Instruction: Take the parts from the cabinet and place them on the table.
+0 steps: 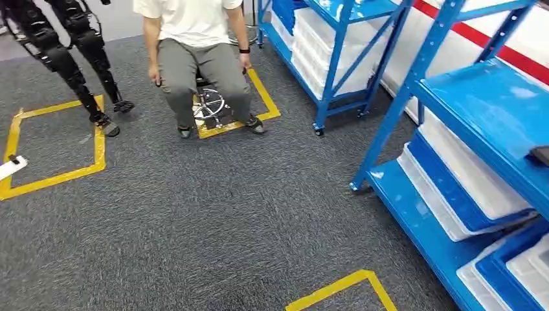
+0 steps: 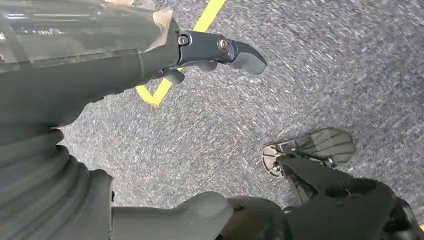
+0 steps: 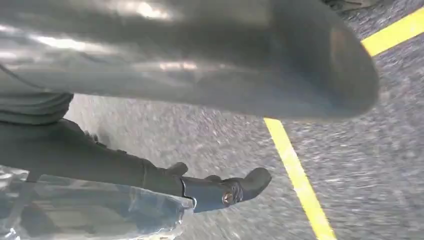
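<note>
Honestly, I read this as a walking stretch, with both arms hanging over the grey carpet (image 1: 194, 220). It fits going to the cabinet (image 1: 492, 110) to fetch as well as leaving it with a load. To walk it well I would keep my steps short, hold both arms quiet, and stay off the rack's blue upright (image 1: 395, 110) and away from the seated person (image 1: 194, 58). The left hand (image 2: 90, 75) has 1 dark finger (image 2: 220, 50) reaching out straight, with a clear film (image 2: 75, 30) over its back. I cannot tell whether it grips anything. The right hand (image 3: 125, 170) looks much the same, a dark finger (image 3: 220, 192) out and crinkled clear film (image 3: 100, 210) beside it, and again I cannot tell if it holds something. White bins (image 1: 466, 175) lie on the cabinet's lower shelves, more on the far rack (image 1: 324, 52), but their contents are too pale to make out. A dark thing (image 1: 540, 155) lies at the right edge of the top shelf. It may be a part, though I cannot say.
</note>
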Robot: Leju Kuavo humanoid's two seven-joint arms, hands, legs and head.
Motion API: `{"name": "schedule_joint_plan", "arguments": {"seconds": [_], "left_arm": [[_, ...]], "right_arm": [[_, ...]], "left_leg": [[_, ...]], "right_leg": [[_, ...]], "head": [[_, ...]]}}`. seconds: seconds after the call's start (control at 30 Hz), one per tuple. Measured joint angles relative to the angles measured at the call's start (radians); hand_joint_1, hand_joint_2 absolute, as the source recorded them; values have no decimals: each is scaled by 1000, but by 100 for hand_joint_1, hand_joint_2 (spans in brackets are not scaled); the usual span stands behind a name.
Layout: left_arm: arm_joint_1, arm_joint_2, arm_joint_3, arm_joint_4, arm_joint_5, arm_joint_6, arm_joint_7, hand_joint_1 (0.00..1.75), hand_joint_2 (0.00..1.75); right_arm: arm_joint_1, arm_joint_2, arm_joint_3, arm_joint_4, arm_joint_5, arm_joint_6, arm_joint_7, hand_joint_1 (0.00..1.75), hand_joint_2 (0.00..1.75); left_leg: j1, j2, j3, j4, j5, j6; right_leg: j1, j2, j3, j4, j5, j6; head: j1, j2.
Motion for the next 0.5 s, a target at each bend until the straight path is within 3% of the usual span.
{"name": "schedule_joint_plan", "arguments": {"seconds": [0.03,0.07,0.1,0.13,0.2,0.23,0.27,0.3,0.33,0.4,0.43,0.47,0.5], "left_arm": [[0,-1,0,0,0,0,0,0,175],[0,0,0,0,0,0,0,0,175],[1,1,0,0,0,0,0,0,175],[2,2,0,0,0,0,1,0,175],[-3,0,0,0,0,0,1,0,175],[-5,-1,0,-1,0,0,0,0,175],[-7,-1,0,-2,-1,1,1,0,175],[-6,-1,0,-2,-1,1,0,0,175],[-4,-2,0,-2,-1,1,0,0,175],[0,-1,0,-2,-1,1,1,0,175],[2,-1,0,-2,-1,1,2,0,175],[3,0,0,-2,-3,0,2,0,175],[3,0,0,-2,-4,0,2,0,175]], "right_arm": [[0,-2,0,0,0,0,0,0,0],[-2,-1,0,0,0,0,0,0,0],[-4,3,1,0,0,0,0,0,0],[-8,3,2,0,0,-1,-2,0,0],[-4,2,2,0,0,-3,-3,0,0],[-5,1,2,0,0,-6,-3,0,0],[-4,1,2,0,-1,-8,-3,0,0],[-5,1,3,0,-2,-10,-3,0,0],[-6,1,3,0,-1,-10,-3,0,0],[-7,1,3,0,-1,-10,-3,0,0],[-5,1,3,0,0,-10,-3,0,0],[-3,1,3,0,0,-8,-2,0,0],[-2,0,3,0,0,-8,-2,0,0]], "left_leg": [[2,12,4,1,-3,-6],[0,22,10,2,-6,-13],[-7,29,13,1,-12,-22],[-7,43,23,1,-20,-34],[-4,66,39,-3,-26,-43],[1,75,42,-3,-30,-50],[9,24,38,15,-45,-59],[9,-31,14,72,-89,-56],[7,-53,-20,143,-131,-54],[6,-67,-97,290,-187,-51],[5,-68,-116,317,-184,-48],[5,-68,-113,291,-148,-43],[5,-71,-86,225,-99,-37]], "right_leg": [[-6,-28,65,-116,38,13],[-9,-76,106,-193,58,14],[0,-101,103,-186,65,7],[7,-88,106,-189,72,-10],[12,-64,96,-188,69,-25],[5,-51,108,-190,71,-35],[-7,-38,113,-192,73,-41],[-4,-29,113,-192,77,-56],[0,-18,112,-192,77,-63],[9,12,111,-191,76,-65],[12,26,111,-191,76,-65],[14,44,113,-191,77,-65],[15,59,116,-191,77,-65]], "head": [[0,0],[1,0],[2,0],[-2,0],[-3,0],[-1,0],[-4,0],[-7,0],[-7,0],[-7,0],[-7,0],[-7,0],[-8,0]]}}
